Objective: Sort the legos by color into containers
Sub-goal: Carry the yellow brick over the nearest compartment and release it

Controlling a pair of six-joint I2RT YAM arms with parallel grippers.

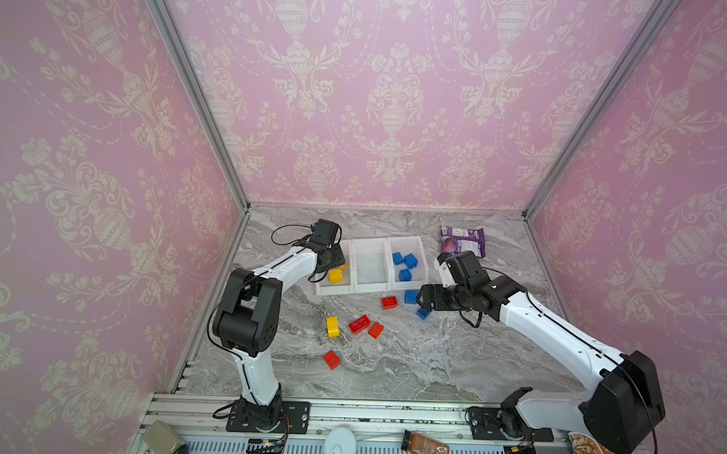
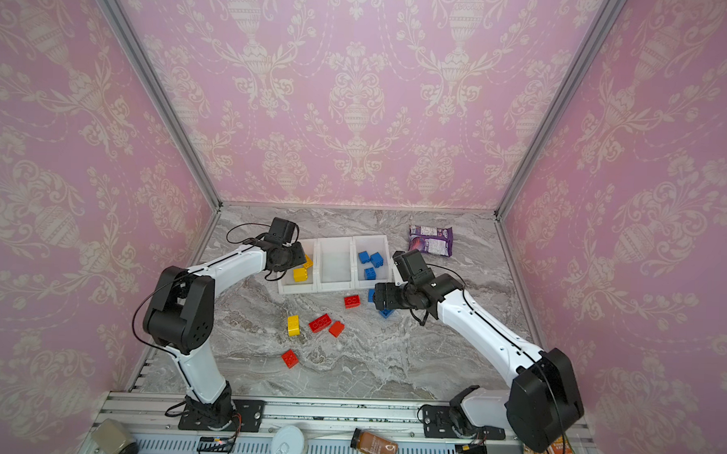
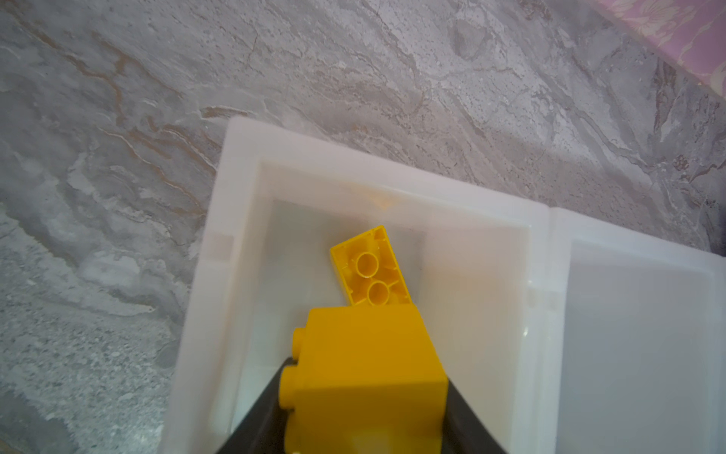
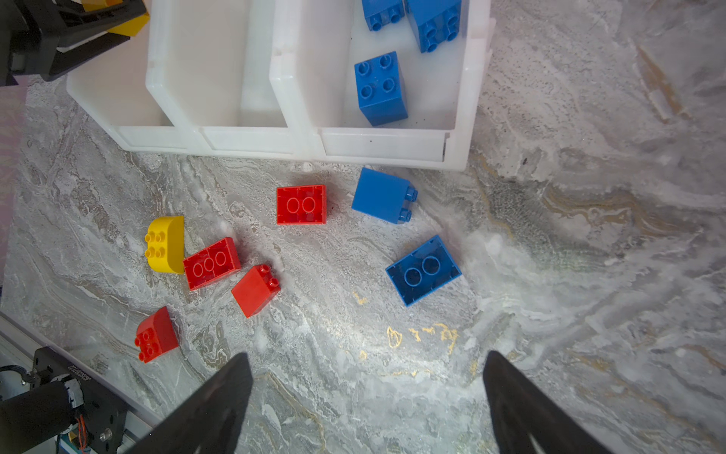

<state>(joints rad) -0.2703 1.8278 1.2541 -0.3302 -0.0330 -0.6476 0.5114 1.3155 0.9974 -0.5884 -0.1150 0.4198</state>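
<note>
Three blue legos (image 4: 380, 88) lie in the right container (image 4: 469, 98); the left gripper (image 3: 368, 371), jaws flanking a yellow brick (image 3: 361, 338) over the left container (image 3: 243, 165), has an unclear grip; the right gripper (image 4: 366, 355) gapes empty over the table (image 4: 589, 275), where seven bricks (image 4: 301, 204) lie unsorted.

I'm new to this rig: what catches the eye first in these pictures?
A yellow brick sits between the left gripper's jaws over the left bin. Three blue bricks lie in the right bin, and four red bricks lie scattered on the marble table in front.
</note>
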